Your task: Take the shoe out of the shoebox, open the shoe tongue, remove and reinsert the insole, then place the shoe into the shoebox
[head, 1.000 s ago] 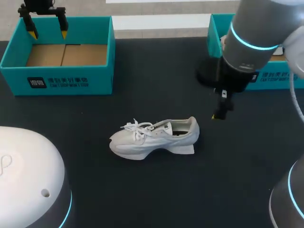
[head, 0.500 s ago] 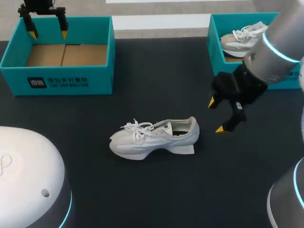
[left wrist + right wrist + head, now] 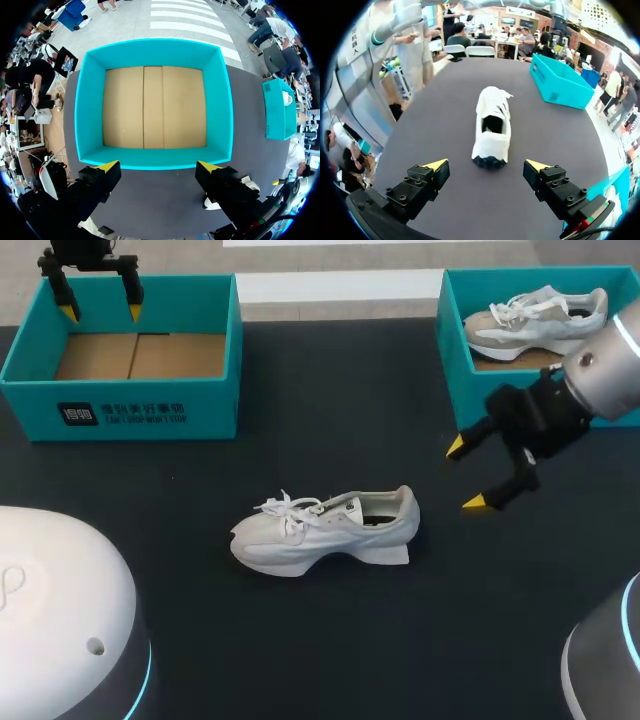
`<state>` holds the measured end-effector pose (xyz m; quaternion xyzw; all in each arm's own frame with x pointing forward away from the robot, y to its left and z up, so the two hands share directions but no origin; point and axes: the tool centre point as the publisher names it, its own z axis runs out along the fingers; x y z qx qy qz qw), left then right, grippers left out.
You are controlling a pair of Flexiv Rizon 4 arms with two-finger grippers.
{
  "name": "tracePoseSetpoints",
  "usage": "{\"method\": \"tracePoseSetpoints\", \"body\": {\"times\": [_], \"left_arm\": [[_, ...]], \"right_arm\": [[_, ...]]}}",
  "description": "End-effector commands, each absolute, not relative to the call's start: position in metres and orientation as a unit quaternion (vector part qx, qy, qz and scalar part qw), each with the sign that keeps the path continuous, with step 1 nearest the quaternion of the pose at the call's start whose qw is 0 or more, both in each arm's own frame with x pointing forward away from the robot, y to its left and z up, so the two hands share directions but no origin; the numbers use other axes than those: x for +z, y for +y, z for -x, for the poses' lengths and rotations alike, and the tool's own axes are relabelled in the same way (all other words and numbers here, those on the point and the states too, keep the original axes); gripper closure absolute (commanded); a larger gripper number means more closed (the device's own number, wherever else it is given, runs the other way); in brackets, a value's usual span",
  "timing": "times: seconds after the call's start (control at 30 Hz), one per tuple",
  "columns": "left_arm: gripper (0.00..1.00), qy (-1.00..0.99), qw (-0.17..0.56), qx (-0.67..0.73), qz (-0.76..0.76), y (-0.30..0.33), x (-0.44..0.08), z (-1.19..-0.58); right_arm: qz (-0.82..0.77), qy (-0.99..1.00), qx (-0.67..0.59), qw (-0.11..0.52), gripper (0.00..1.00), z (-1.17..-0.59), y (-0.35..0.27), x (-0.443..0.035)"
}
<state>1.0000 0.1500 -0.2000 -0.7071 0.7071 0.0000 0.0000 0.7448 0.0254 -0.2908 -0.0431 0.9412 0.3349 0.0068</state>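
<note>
A white sneaker (image 3: 325,530) lies on its sole in the middle of the black table, toe to the left, laces tied. My right gripper (image 3: 472,475) hovers open to the right of its heel, with nothing between its fingers. In the right wrist view the sneaker (image 3: 492,125) lies straight ahead of the open gripper (image 3: 488,166), heel nearest. My left gripper (image 3: 97,298) hangs open over the far edge of the empty teal shoebox (image 3: 125,405) at the back left. The left wrist view looks down into that shoebox (image 3: 152,105) past the open gripper (image 3: 157,166).
A second teal box (image 3: 455,350) at the back right holds another white sneaker (image 3: 535,322). My arms' bases fill the near left (image 3: 60,620) and near right corners. Bare black tabletop (image 3: 330,410) lies between the boxes and around the sneaker.
My right arm has swung right and turned, uncovering the back right box; its gripper now points at the sneaker's heel from the right. The left arm and sneaker have not moved.
</note>
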Motion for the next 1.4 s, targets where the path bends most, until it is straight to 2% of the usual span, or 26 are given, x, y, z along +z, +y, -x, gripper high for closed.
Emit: {"method": "tracePoseSetpoints", "body": {"times": [0.03,0.17,0.3,0.57,1.4], "left_arm": [[0.0,0.707,0.0,0.0,0.707,0.15,-0.2,-1.0],[0.0,0.707,0.0,0.0,0.707,0.15,-0.2,-1.0],[0.0,0.707,0.0,0.0,0.707,0.15,-0.2,-1.0],[0.0,0.707,0.0,0.0,0.707,0.15,-0.2,-1.0],[0.0,0.707,0.0,0.0,0.707,0.15,-0.2,-1.0]], "right_arm": [[0.004,0.922,0.379,0.077,0.0,-0.744,0.022,-0.32],[0.004,0.919,0.384,0.087,0.0,-0.75,0.016,-0.338],[-0.003,0.917,0.394,0.052,0.0,-0.75,0.014,-0.356],[-0.013,0.918,0.394,0.04,0.0,-0.753,0.014,-0.377],[-0.014,0.92,0.39,0.04,0.0,-0.754,0.015,-0.376]]}}
